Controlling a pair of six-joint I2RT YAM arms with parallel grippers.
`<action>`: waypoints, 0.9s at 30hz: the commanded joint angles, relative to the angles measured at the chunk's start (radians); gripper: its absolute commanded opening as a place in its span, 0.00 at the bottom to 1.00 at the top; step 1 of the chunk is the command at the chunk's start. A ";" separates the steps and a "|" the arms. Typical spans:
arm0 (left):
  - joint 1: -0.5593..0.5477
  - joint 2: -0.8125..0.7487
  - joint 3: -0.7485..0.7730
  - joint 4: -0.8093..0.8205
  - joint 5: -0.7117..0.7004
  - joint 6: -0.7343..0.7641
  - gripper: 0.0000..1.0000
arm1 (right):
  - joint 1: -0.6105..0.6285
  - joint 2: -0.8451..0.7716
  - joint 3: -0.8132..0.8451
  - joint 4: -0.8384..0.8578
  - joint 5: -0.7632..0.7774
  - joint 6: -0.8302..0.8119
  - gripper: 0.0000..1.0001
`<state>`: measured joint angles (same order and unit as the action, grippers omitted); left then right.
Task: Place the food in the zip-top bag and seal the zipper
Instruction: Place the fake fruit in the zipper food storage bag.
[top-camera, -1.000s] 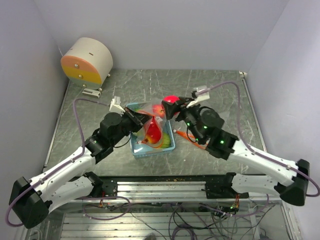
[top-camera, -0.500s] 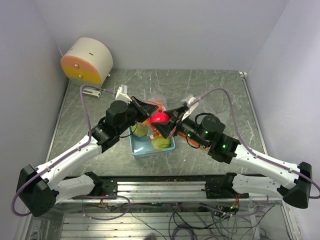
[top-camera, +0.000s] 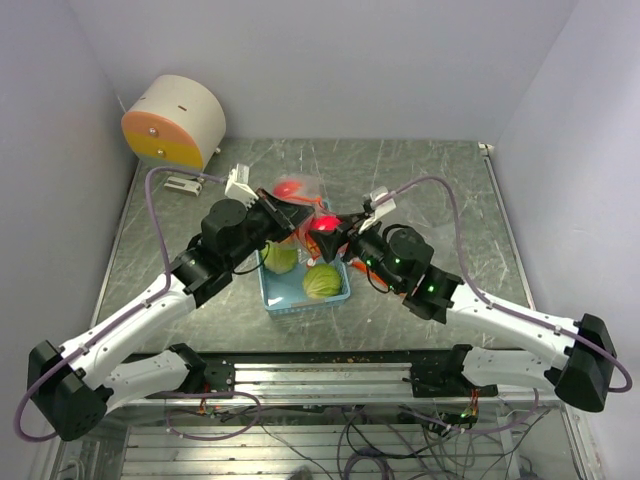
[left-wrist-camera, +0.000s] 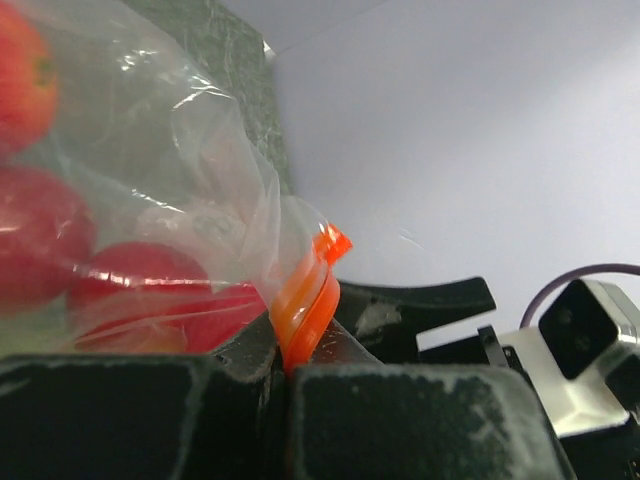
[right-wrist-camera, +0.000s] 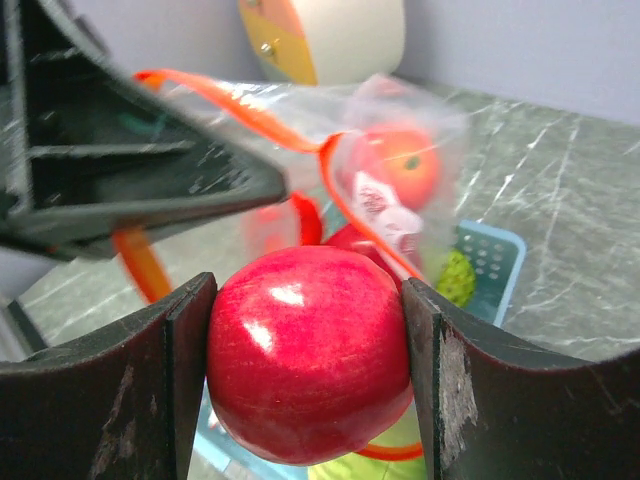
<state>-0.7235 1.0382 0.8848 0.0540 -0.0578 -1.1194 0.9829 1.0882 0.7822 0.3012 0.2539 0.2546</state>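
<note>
The clear zip-top bag (top-camera: 297, 192) hangs above the far end of the light blue basket (top-camera: 300, 305), with red food (left-wrist-camera: 40, 235) inside it. My left gripper (top-camera: 302, 214) is shut on its orange zipper (left-wrist-camera: 306, 300), pinching the strip at one end (left-wrist-camera: 290, 365). My right gripper (top-camera: 325, 232) is shut on a glossy red fruit (right-wrist-camera: 308, 350) right at the bag's mouth (right-wrist-camera: 250, 110). Two green cabbages (top-camera: 282, 258) (top-camera: 323, 281) lie in the basket. An orange-red fruit (right-wrist-camera: 400, 165) shows through the bag.
A cream and orange drum (top-camera: 175, 122) stands at the back left of the grey marbled table (top-camera: 440, 180). Purple cables (top-camera: 440, 185) loop over both arms. Grey walls close in the left, right and back sides.
My left gripper has lifted the bag off the basket towards the back, uncovering the two green cabbages. My right gripper has carried the red fruit left and nearer, up to the bag's mouth.
</note>
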 joint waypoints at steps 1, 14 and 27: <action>-0.002 -0.060 -0.036 0.030 0.039 -0.030 0.07 | -0.031 0.036 0.005 0.106 0.114 0.018 0.66; -0.003 -0.035 -0.112 0.126 0.035 -0.072 0.07 | -0.026 0.164 0.053 0.220 0.017 0.194 0.70; -0.005 0.216 -0.081 0.482 0.155 -0.188 0.07 | -0.022 -0.007 0.137 -0.025 0.165 0.093 0.71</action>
<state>-0.7155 1.1927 0.8223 0.3637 -0.0208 -1.2362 0.9546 1.0996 0.8371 0.2909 0.3885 0.3687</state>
